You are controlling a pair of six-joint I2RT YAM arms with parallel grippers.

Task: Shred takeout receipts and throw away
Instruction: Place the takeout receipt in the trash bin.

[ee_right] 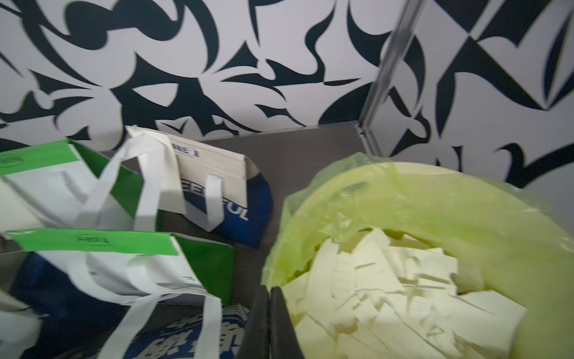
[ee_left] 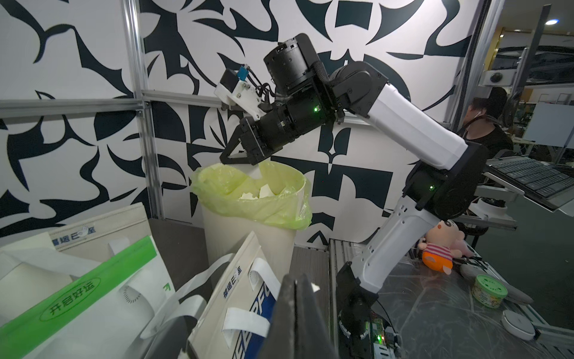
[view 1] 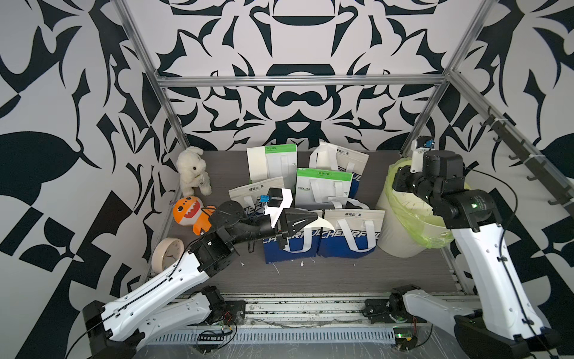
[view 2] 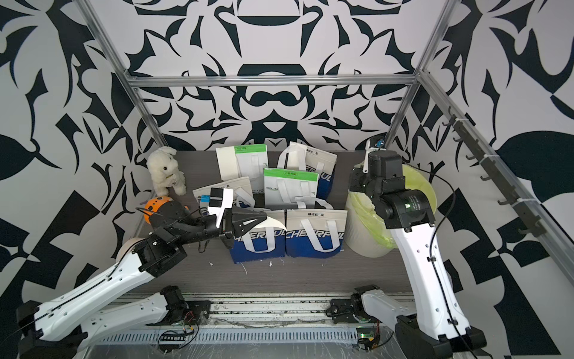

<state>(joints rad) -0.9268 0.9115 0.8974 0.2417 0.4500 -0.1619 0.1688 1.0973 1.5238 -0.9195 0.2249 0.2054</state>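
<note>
Receipt piece: a curled cream scrap, pinched at one end in my left gripper. Its free end bends out over the front bags, as both top views show.
Left fingers: pressed together on that scrap, up above the blue-and-white front bags and well apart from the bin.
Right gripper: poised just above the mouth of the bin, tips pointing down toward it.
Right fingers: flat against each other with no gap between them. Whether any paper is caught there I cannot tell.
Bin: cream and upright, at the right side of the table beside the bags, with a yellow-green liner folded over its rim.
Torn pieces: a heap of pale slips and scraps lying inside the liner.
Whole receipt: a plain cream slip lying on the green-topped bag at the back.
Table: dark grey, with a few tiny white scraps just in front of the front bags.
Left edge: a white plush rabbit, an orange plush and a round clock.
</note>
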